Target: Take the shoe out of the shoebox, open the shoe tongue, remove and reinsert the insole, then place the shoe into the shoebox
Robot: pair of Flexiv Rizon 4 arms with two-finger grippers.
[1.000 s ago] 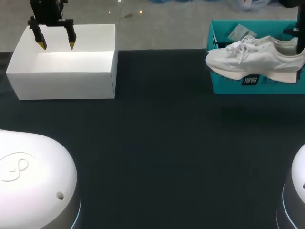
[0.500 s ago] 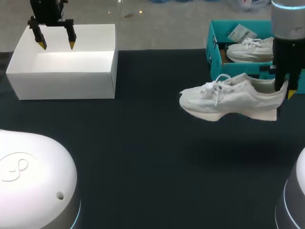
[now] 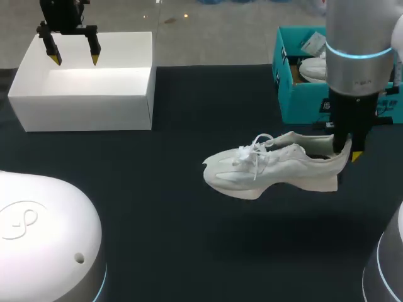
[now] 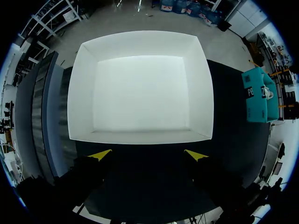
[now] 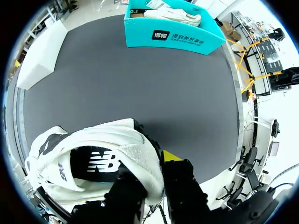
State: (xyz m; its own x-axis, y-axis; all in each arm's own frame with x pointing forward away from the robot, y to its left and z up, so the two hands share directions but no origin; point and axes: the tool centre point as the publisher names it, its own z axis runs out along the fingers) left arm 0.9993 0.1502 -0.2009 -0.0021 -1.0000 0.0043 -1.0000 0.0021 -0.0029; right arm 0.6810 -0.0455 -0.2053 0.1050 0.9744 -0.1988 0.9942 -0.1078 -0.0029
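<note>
A white laced shoe (image 3: 271, 167) hangs above the dark table, toe pointing left, held by its heel collar in my right gripper (image 3: 347, 151). In the right wrist view the shoe (image 5: 88, 158) fills the space under the fingers, and the gripper (image 5: 156, 161) is shut on its heel rim. The teal shoebox (image 3: 302, 94) stands at the back right with a second white shoe (image 3: 313, 68) inside; the shoebox (image 5: 173, 35) lies well ahead of the right gripper. My left gripper (image 3: 72, 55) stands open over the white box (image 3: 88, 94).
The open white box (image 4: 140, 88) at the back left lies just ahead of the left gripper (image 4: 147, 155). Two white robot bases (image 3: 44, 233) sit at the near corners. Dark tabletop (image 3: 176, 207) lies under and in front of the shoe.
My right arm has carried the shoe out of the teal box, down and to the left toward the table's middle. The left arm has stayed still.
</note>
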